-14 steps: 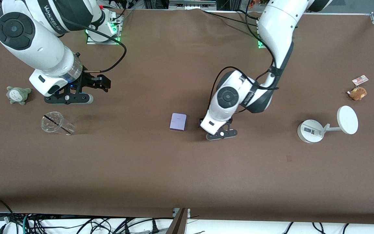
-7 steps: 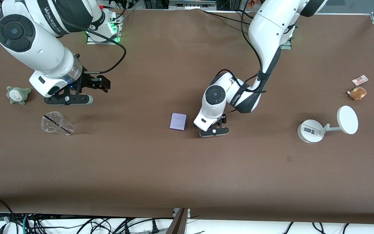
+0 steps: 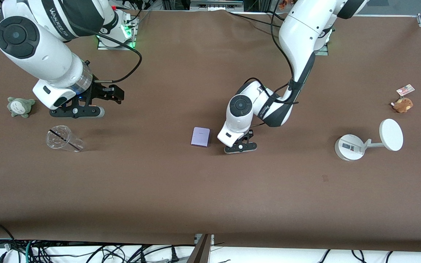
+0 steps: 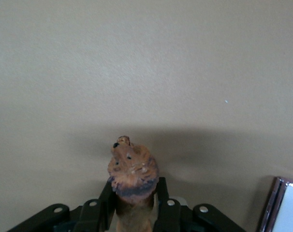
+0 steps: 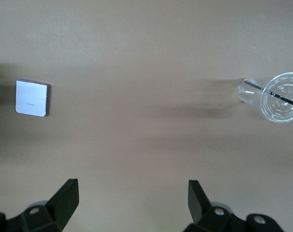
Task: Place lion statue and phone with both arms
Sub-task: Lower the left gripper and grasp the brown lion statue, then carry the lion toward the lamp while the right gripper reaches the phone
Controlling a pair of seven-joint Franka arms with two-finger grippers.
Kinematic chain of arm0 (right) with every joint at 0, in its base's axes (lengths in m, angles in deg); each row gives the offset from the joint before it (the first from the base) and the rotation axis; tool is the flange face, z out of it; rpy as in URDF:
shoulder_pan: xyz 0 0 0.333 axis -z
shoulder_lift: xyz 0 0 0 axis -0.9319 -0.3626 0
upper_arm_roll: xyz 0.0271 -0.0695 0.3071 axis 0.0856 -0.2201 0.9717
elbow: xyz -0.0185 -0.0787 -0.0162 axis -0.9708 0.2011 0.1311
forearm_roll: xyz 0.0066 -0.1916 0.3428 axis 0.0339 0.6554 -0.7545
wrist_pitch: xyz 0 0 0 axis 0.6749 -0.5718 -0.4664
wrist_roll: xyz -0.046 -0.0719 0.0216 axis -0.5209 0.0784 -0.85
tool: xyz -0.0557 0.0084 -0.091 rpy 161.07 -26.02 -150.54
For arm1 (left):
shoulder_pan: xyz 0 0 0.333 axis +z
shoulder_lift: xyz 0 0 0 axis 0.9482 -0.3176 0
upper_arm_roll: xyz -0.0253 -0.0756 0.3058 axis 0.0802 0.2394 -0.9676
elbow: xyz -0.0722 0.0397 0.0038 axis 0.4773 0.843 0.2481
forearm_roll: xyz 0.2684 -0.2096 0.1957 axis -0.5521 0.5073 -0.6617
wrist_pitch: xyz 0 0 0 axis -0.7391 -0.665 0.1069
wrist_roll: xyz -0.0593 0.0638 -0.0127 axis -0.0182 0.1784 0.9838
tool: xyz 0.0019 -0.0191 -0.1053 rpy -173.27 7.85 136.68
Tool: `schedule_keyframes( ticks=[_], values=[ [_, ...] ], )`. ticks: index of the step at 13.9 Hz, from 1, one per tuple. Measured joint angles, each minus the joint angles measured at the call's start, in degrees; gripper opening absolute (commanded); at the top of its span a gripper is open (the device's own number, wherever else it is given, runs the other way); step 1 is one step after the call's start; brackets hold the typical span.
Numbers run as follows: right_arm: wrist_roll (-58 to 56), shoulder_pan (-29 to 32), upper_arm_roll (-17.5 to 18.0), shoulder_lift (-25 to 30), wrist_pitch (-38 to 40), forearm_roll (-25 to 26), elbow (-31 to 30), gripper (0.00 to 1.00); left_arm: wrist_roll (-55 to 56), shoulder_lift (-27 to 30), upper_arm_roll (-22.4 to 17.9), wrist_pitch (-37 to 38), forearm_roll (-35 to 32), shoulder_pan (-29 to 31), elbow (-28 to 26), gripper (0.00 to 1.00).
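The lion statue sits clamped between the fingers of the left gripper, its maned head poking out past the fingertips in the left wrist view. That gripper hangs low over the brown table, just beside the phone on the side toward the left arm's end. The phone lies flat on the table near its middle, pale lavender face up, apart from the gripper. The right gripper waits over the table toward the right arm's end, its fingers spread wide with nothing between them. A clear plastic cup stands upright nearer the front camera than that gripper, and a grey-green plush sits beside it at the table's edge. Toward the left arm's end stand a white stand with a disc and, farther from the camera, a small brown plush with a tag.
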Motion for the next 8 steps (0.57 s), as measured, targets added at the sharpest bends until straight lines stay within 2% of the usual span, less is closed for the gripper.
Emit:
schedule_keyframes(
  ticks=[3,8],
  values=[
    [0.0,0.0,0.0,0.0,0.0,0.0,0.0,1.00,-3.7,1.5,-0.5,2.0,0.0,3.1,0.3,0.00],
    [0.0,0.0,0.0,0.0,0.0,0.0,0.0,1.00,-16.2,6.6,-0.8,6.3,-0.1,14.9,-2.3,0.00]
  ],
)
